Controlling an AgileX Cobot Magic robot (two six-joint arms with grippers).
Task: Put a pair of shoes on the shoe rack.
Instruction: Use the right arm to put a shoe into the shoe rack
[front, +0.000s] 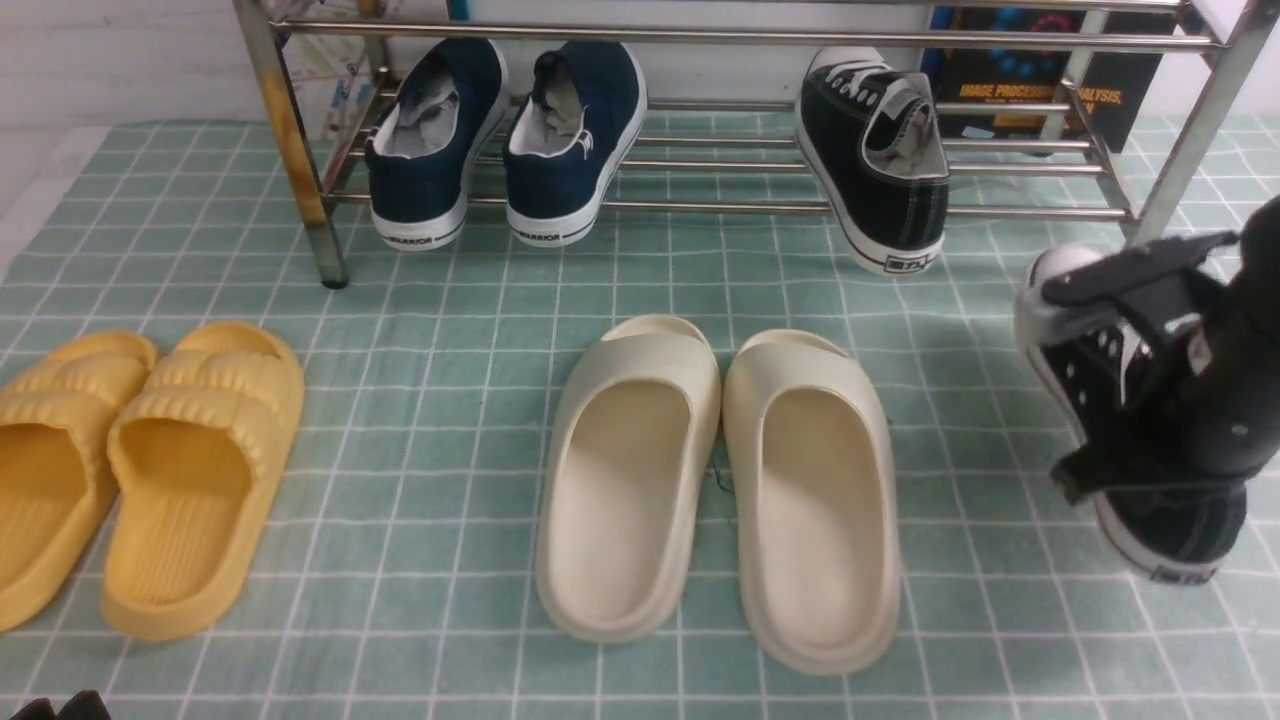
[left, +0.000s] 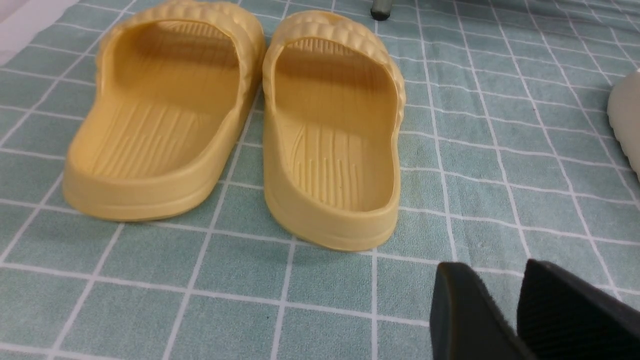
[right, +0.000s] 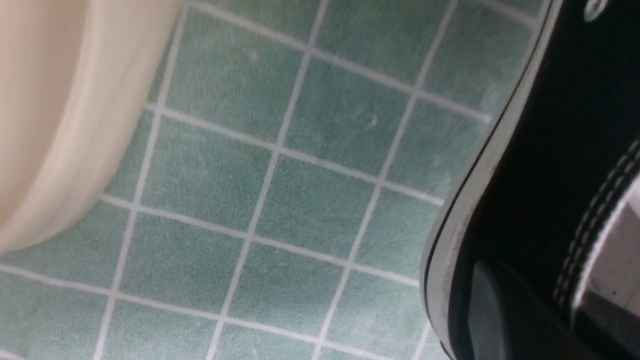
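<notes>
Since only one black sneaker (front: 880, 170) is up on the shoe rack (front: 720, 38), the job looks about half done from where I stand. Far left lie two yellow slides (front: 200, 470), and near them the left gripper (left: 495, 270) hangs low over the checked cloth (front: 450, 400), fingers apart and empty. Two navy sneakers (front: 575, 140) sit on the one rack's lower bars, and two cream slides (front: 630, 480) lie mid-floor. Further right sits the racked shoe, heel overhanging the front bar. The second black sneaker (front: 1180, 520) is off the rack at far right, the right gripper (front: 1110, 370) seemingly pinched on its upper. It has yet to go up.
</notes>
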